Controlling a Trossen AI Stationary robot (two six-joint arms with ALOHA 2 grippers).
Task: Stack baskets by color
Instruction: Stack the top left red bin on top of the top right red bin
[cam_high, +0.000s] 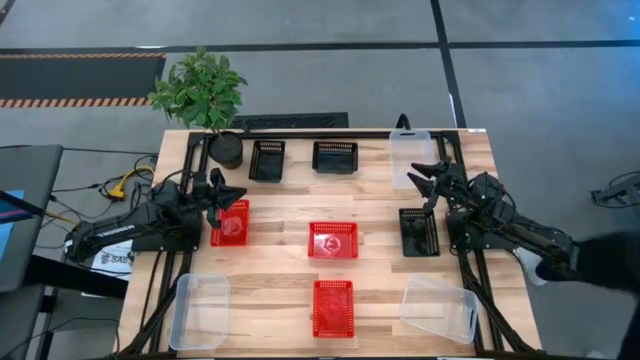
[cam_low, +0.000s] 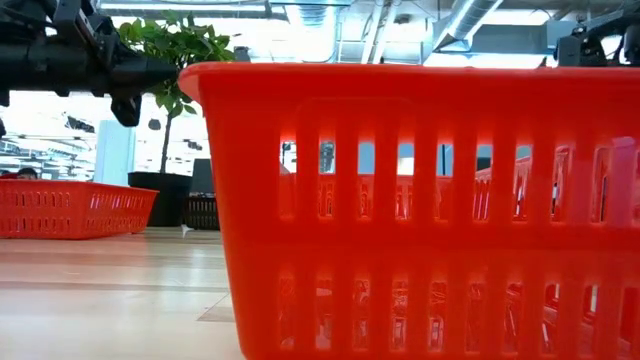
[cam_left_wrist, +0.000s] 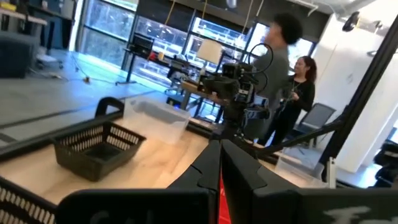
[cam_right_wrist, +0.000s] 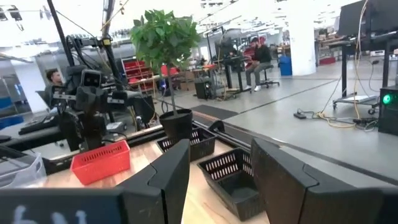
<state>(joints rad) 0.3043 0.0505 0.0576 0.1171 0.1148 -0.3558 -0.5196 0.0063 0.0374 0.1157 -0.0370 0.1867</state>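
Since the left gripper (cam_high: 232, 192) hangs with jaws shut just above the left red basket (cam_high: 231, 223), at its twelve-o'clock rim, that arm is nearer. The centre red basket (cam_high: 332, 240) lies toward three o'clock across bare wood. The right gripper (cam_high: 428, 176), jaws parted and empty, hovers between the clear bin (cam_high: 411, 152) and the black basket (cam_high: 418, 232).

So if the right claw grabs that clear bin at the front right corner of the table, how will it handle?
The clear bin looks thin-walled and empty, so probably light. Its smooth translucent plastic may slip or flex in a pinch on the rim. It already sits skewed on the table, so a push would likely slide it.
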